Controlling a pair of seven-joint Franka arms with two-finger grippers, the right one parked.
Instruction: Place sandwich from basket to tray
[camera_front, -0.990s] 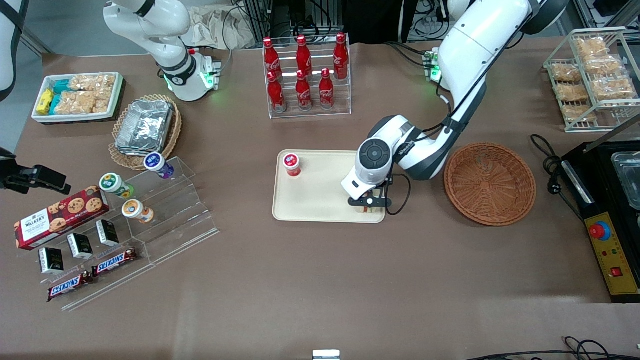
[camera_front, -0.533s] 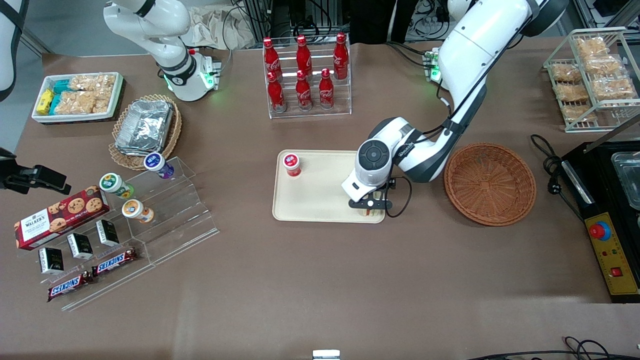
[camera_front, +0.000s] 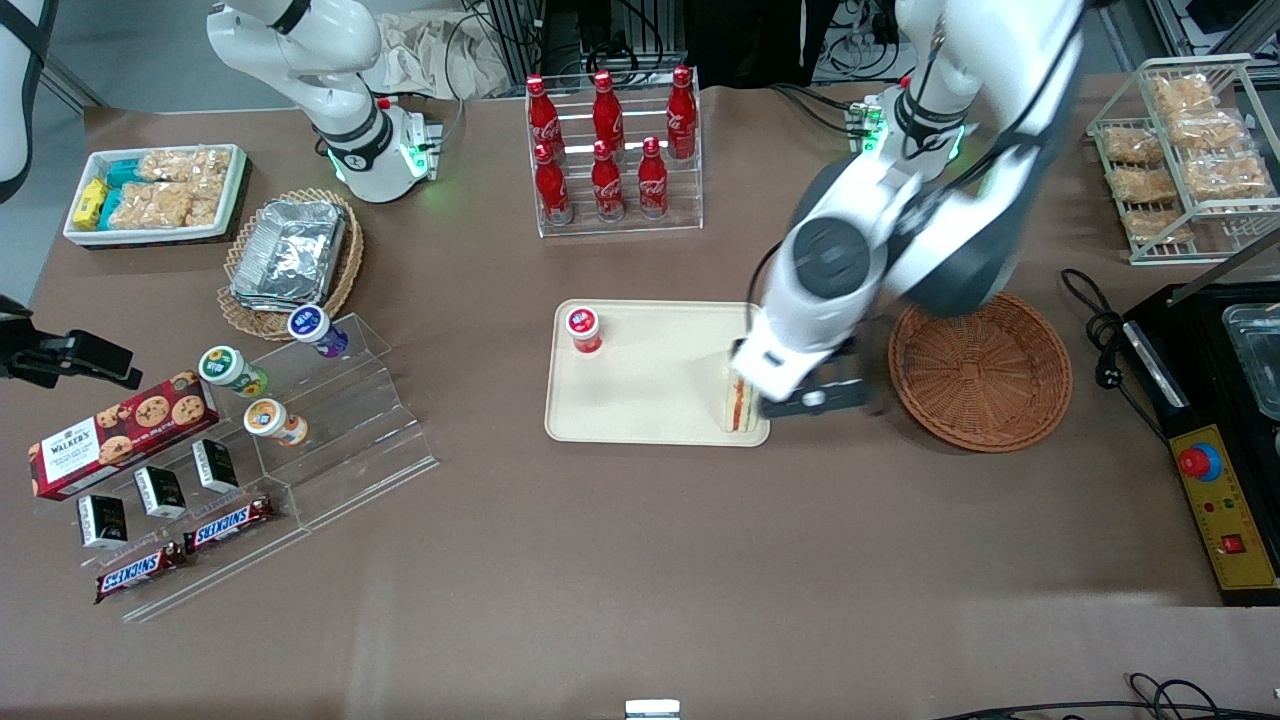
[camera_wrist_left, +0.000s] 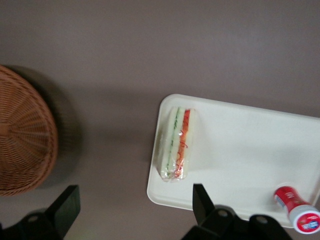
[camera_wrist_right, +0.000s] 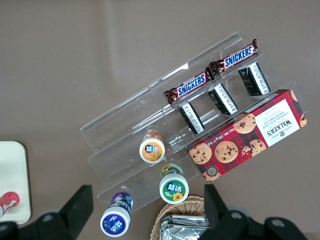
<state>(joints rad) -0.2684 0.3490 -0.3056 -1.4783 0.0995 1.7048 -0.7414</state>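
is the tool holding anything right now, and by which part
Nothing. The tool is open and raised above the tray edge; the sandwich lies released on the tray.

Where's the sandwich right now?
The sandwich lies on the tray, at its edge nearest the basket, apart from the small red-capped bottle. The open pincer is above it, between tray and basket.

Sandwich (camera_wrist_left: 176, 144): white bread, green and orange-red stripes. Tray (camera_wrist_left: 240, 150): cream. Basket (camera_wrist_left: 22, 132): reddish-brown weave. Gripper (camera_wrist_left: 135, 210): black, above tray edge.

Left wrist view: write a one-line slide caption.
Open gripper above the sandwich on the tray, beside the basket.
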